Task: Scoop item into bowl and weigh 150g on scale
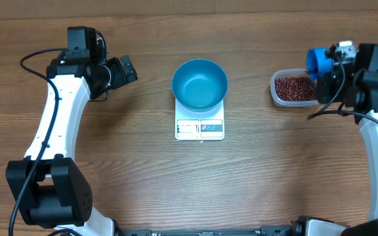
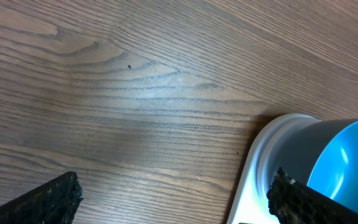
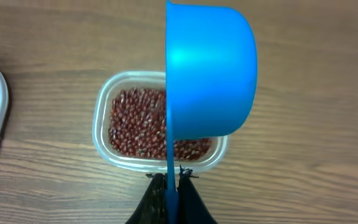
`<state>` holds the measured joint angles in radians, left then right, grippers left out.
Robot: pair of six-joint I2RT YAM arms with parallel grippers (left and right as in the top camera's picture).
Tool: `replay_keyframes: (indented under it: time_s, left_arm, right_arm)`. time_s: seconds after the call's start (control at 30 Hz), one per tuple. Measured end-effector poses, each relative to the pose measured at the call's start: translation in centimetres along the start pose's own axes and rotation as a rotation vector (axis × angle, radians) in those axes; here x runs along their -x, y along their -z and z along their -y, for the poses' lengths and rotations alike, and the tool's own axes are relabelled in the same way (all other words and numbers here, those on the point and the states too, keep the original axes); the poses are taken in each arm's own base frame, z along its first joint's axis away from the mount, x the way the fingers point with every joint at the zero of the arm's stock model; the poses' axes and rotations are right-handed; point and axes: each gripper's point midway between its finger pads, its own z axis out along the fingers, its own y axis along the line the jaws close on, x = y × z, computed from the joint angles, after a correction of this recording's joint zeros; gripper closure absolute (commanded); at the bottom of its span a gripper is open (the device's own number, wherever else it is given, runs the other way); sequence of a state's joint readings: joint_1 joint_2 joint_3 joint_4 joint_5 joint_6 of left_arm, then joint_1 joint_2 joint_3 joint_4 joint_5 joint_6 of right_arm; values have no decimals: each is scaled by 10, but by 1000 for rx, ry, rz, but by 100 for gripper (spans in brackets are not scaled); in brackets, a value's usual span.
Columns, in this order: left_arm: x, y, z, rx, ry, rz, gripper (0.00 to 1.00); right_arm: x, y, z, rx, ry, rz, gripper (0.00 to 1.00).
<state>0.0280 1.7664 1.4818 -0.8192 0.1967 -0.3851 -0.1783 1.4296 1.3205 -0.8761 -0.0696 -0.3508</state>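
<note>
Presently, the right gripper (image 3: 168,186) is recorded clenched on the thin handle of a small blue scoop (image 3: 210,68), which is held on edge, cup turned sideways, above a clear plastic tub (image 3: 99,106) of dark red-brown beans (image 3: 135,121). The left gripper (image 1: 126,69) is listed with fingers spread wide and released, poised over the wooden table (image 1: 143,164). Between the two arms, a deep blue bowl (image 1: 199,84), its inside showing plain blue, is seated on the white digital scale (image 1: 199,128), well apart from the tub.
</note>
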Motion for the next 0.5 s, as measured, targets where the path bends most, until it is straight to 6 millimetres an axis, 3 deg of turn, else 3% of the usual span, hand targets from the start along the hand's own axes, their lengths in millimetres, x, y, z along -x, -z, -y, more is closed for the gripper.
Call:
replay_keyframes:
  time_s: [0.13,0.3,0.5]
  left_arm:
    - [0,0,0,0,0,0,0]
    - [0,0,0,0,0,0,0]
    - [0,0,0,0,0,0,0]
  right_arm:
    - [14,14,2,-38,58,16,96]
    - [6,11,-6,-51,122,-34,96]
    - [-13,-18,-10,-88,193,-171,96]
